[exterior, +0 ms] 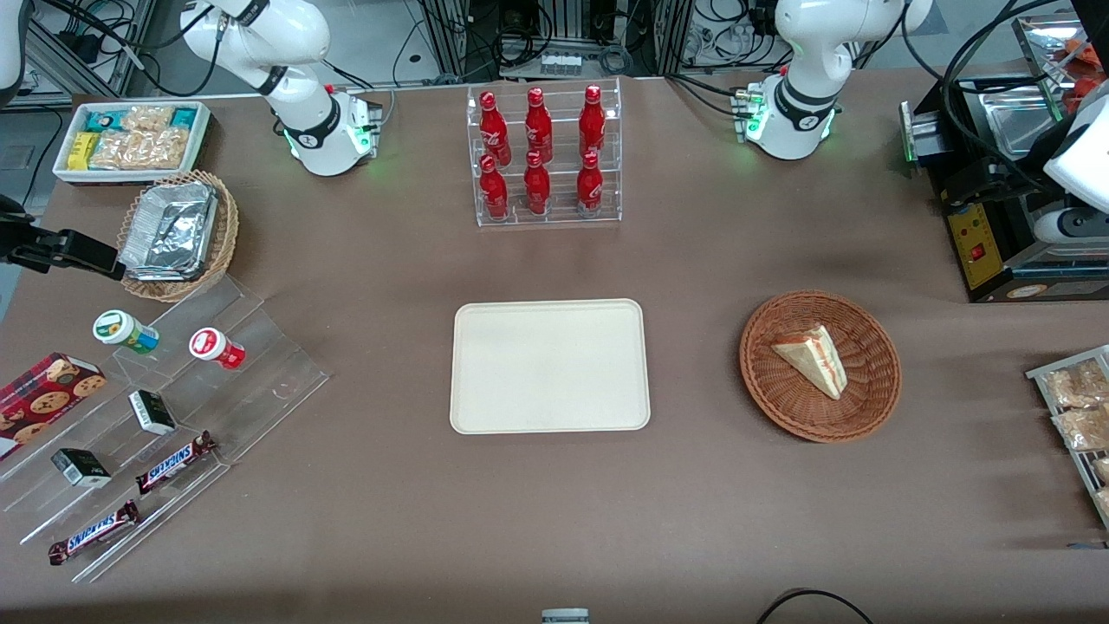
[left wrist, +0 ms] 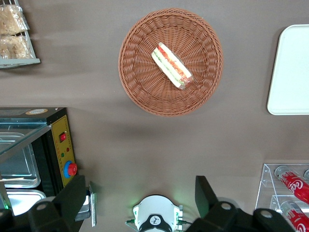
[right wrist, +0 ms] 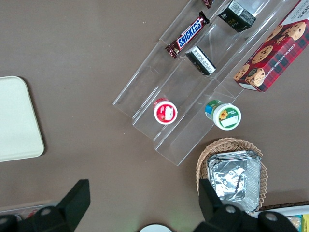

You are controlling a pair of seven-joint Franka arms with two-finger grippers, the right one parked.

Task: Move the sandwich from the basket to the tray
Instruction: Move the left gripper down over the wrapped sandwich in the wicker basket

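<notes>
The sandwich, a pale bread wedge with red and green filling, lies in the round reddish-brown wicker basket. The cream tray lies flat beside the basket, toward the parked arm's end, with nothing on it. In the left wrist view the sandwich lies near the middle of the basket, and part of the tray shows. My left gripper is open and empty, high above the table over its own arm's base, farther from the front camera than the basket. It is near the right edge of the front view.
A clear rack of red bottles stands farther from the front camera than the tray. A black machine with a red button and a rack of bagged snacks are at the working arm's end. An acrylic stepped shelf and a tan foil-tray basket are at the parked arm's end.
</notes>
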